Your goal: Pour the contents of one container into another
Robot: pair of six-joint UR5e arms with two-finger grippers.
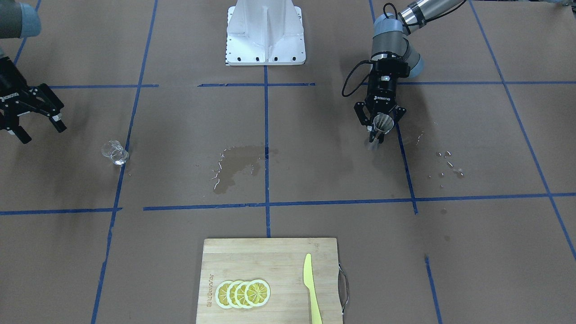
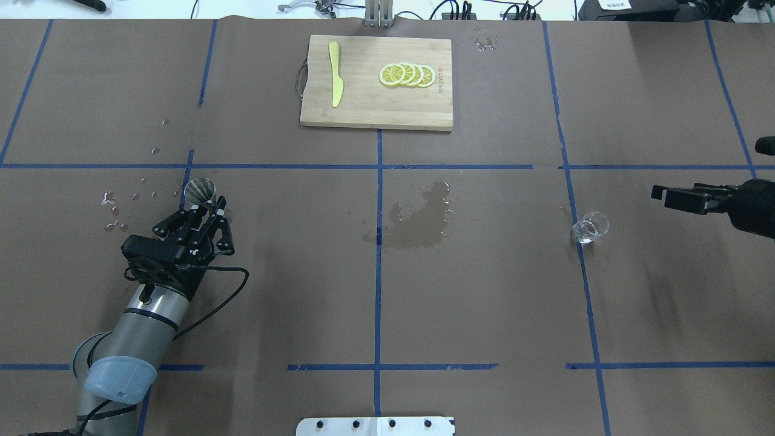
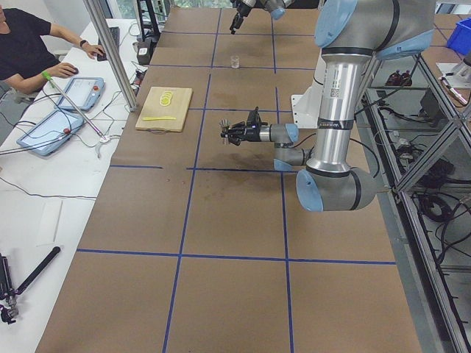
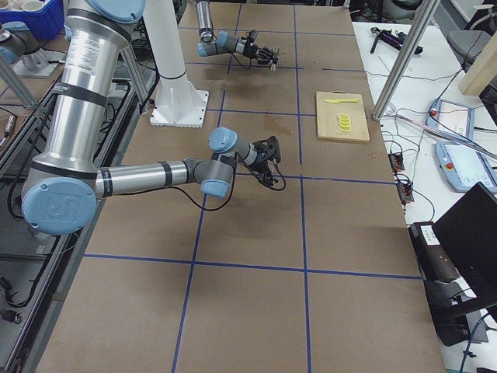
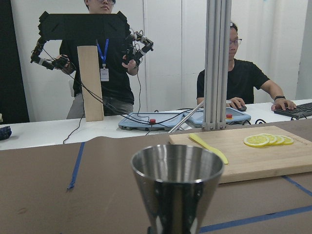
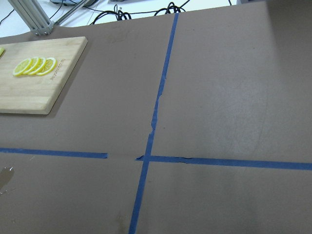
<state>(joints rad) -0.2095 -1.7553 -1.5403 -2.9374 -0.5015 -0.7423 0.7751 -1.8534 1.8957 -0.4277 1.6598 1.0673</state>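
Jaws of the left gripper (image 1: 381, 128) are closed on the steel cup (image 1: 381, 122), pinching it low on its narrow part with the flared mouth upright. The pair is well to the robot's left of the wet patch (image 1: 238, 166). The cup's foot is clear of the table. The right gripper (image 1: 41, 130) hangs with its jaws spread wide and nothing in them, well to the right of the wet patch. The small glass (image 1: 114, 152) stands between it and the patch, apart from the fingers.

The cup looks stiff, light and polished. Its taper may let it slide in the pads when tipped, so a firm hold at the waist seems right. The glass looks thin, light and easily toppled, so it is best taken gently around its wall. Scattered drops (image 1: 450, 164) farther left of the patch suggest slick surfaces.
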